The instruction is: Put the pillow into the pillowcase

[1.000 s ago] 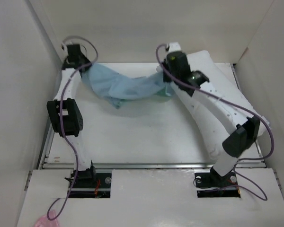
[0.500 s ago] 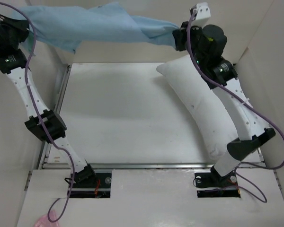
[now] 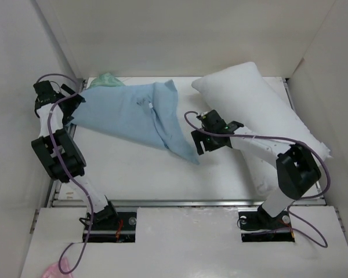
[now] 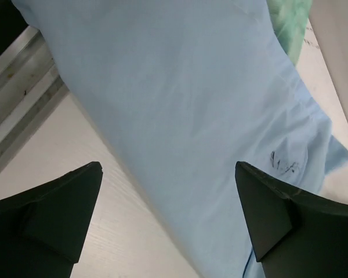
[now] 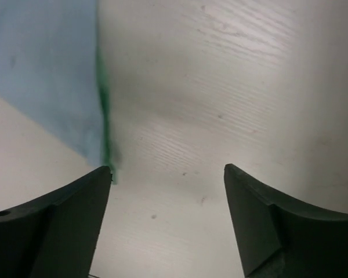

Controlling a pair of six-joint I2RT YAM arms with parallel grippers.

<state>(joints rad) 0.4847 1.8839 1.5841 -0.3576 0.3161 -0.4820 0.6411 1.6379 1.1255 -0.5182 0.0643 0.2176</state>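
Note:
The light blue pillowcase [image 3: 133,116] lies spread flat on the left half of the table, with a teal-green bit [image 3: 107,80] showing at its far left corner. The plump white pillow [image 3: 261,98] lies along the right side. My left gripper [image 3: 75,104] hovers open over the pillowcase's left edge; in the left wrist view the cloth [image 4: 191,87] fills the space below the open gripper [image 4: 168,167], not gripped. My right gripper [image 3: 202,142] is open just past the pillowcase's near right corner [image 5: 46,69]; the right gripper [image 5: 167,168] has only bare table between its fingers.
White walls enclose the table on the left, back and right. A metal rail [image 4: 17,63] runs along the table's left edge, close to the left gripper. A small pink scrap [image 3: 52,271] lies off the table at the near left.
Half a second ago both grippers held the pillowcase stretched high in the air. Both arms have come down, the jaws have opened, and the cloth now lies on the table.

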